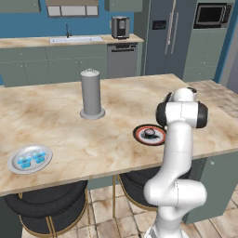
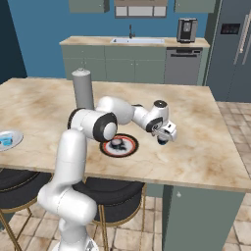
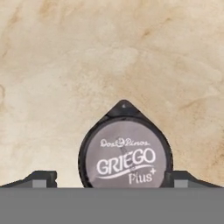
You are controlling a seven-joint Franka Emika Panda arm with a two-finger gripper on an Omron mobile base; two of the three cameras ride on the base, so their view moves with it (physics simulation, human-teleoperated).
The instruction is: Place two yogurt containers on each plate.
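Between the jaws, a dark yogurt container (image 3: pixel 125 151).

Arm bent forward, gripper (image 2: pixel 163 138) pointing down, its jaws spread wide

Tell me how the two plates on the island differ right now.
The silver-grey plate is plain; the black plate has a red rim. The silver-grey plate sits near the left end of the counter, the black plate near the arm. The silver-grey plate carries two light blue yogurt cups; the black plate carries one dark yogurt cup. Both are round and lie flat on the counter.
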